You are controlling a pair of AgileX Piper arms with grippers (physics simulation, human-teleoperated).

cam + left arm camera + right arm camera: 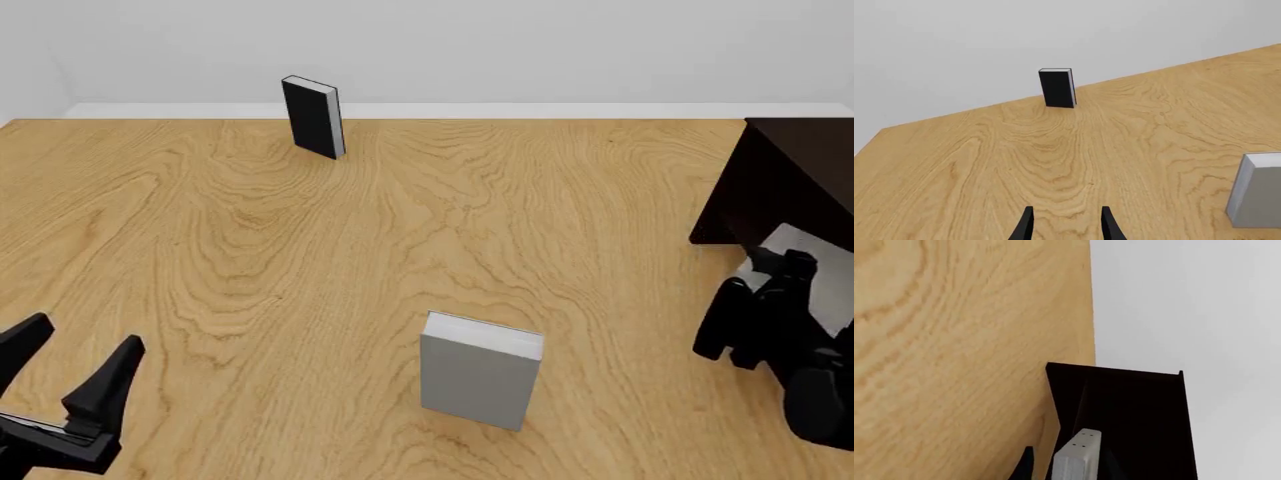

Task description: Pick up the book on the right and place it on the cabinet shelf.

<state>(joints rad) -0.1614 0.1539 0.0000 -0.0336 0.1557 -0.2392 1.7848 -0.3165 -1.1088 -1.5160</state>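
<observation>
Nearest the camera in the front view, the left claw (74, 375) hung low over the worktop (400, 240) at the near left, its two dark fingers spread apart with nothing between them. At the near right, the right claw (1066, 465) was clamped on the light-grey book (1074, 457), which it held off the worktop right at the open front of the dark cabinet shelf (787, 180); the right wrist view showed the book's white page edge pointing into the cabinet's black interior. A second grey book (481, 368) stood upright near the middle of the worktop, well apart from both claws. Farthest back, a black-covered book (314, 117) stood upright near the worktop's far edge, before the pale wall.
</observation>
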